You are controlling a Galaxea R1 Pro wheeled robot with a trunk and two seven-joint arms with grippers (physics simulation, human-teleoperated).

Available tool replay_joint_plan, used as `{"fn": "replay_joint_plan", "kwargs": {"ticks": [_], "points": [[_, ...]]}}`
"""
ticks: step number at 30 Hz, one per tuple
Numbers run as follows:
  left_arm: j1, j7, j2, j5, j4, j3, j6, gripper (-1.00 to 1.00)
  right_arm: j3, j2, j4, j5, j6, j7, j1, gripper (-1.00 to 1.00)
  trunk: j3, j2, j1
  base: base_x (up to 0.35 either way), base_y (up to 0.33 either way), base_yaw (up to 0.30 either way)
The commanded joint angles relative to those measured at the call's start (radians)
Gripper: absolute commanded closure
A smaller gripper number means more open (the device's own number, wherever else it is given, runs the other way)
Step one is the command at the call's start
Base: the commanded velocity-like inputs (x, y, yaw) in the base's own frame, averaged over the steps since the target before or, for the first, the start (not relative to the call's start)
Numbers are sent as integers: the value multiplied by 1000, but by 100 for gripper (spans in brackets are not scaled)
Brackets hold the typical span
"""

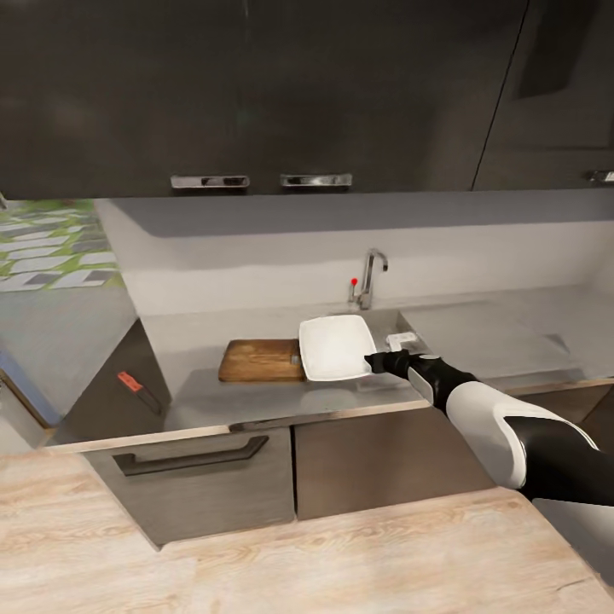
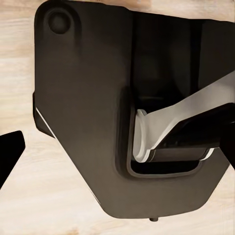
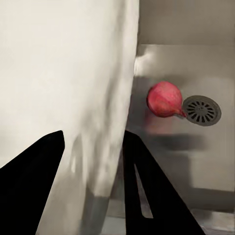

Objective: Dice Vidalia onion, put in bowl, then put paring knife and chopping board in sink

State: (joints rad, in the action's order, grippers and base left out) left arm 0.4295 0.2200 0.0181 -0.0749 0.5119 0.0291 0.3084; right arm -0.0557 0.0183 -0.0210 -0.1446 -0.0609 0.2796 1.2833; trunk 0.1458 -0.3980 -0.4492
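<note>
One Vidalia onion (image 3: pixel 164 99) in the sink (image 3: pixel 205 156), one bowl (image 1: pixel 334 346), one chopping board (image 1: pixel 259 360).

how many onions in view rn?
1. The Vidalia onion lies on the sink floor beside the drain, seen past the right gripper. The bowl may hide others.

In the head view the bowl (image 1: pixel 334 345) is covering the sink (image 1: pixel 408 339) partly and overlapping the chopping board's (image 1: pixel 260 360) right short edge, so the handle slot is not showing. The right gripper (image 1: pixel 372 362) is holding the bowl's right rim, its fingertips too small to read. In the right wrist view the bowl's wall is blurring across the frame, hiding part of the basin beside the Vidalia onion (image 3: pixel 164 99). The left gripper's (image 2: pixel 10 152) fingers are being cut by the frame's edges.
</note>
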Motion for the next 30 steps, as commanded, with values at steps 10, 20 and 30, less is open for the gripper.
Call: {"fn": "replay_joint_plan", "kwargs": {"ticks": [10,20,30], "points": [[0,9,0,-8,-1,3,-2,-100,-10,-7,-16,-10,-109,-2,1,100,2,-2,-1,111,302,0],[0,9,0,-8,-1,3,-2,-100,-11,-8,-22,-10,-146,-2,1,100,2,-2,-1,111,302,0],[0,9,0,-8,-1,3,-2,-100,-10,-8,-22,-10,-152,-2,1,100,2,-2,-1,51,302,0]]}}
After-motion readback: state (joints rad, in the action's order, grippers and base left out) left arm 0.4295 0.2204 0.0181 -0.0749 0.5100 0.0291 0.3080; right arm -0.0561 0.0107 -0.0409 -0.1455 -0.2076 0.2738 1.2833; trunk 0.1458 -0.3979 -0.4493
